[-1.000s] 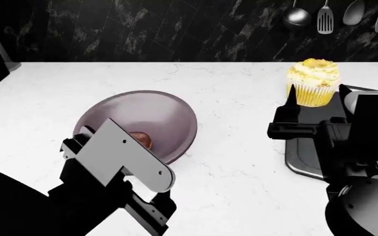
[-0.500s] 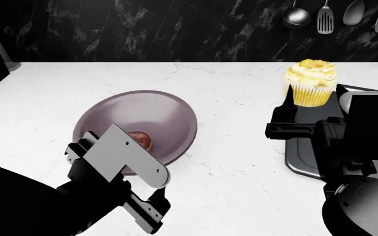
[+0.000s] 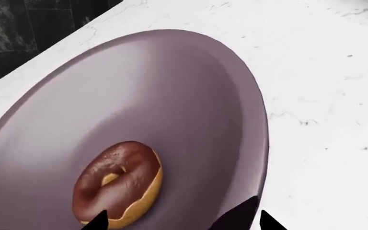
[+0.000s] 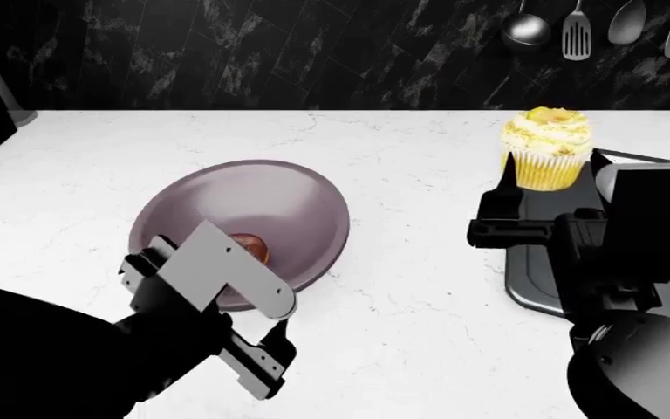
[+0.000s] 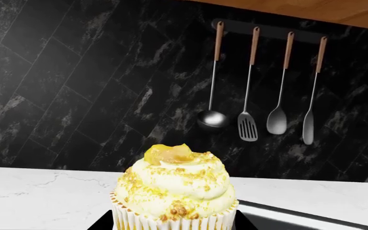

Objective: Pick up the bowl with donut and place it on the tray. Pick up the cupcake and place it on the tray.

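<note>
Black marble tiles back a white marble worktop [image 4: 428,297]. At the left end effector [image 3: 180,221], whose tips seem to straddle the near rim, the mauve bowl [image 4: 276,209] lies with the chocolate donut [image 3: 117,182] loose inside; how wide it stands I cannot tell. The bowl looks stiff and smooth, so pinch the rim and keep it level. Ahead of the right end effector [image 4: 509,196], the soft-frosted cupcake [image 5: 174,194] seems gripped at its wrapper over the tray [image 4: 533,279]
</note>
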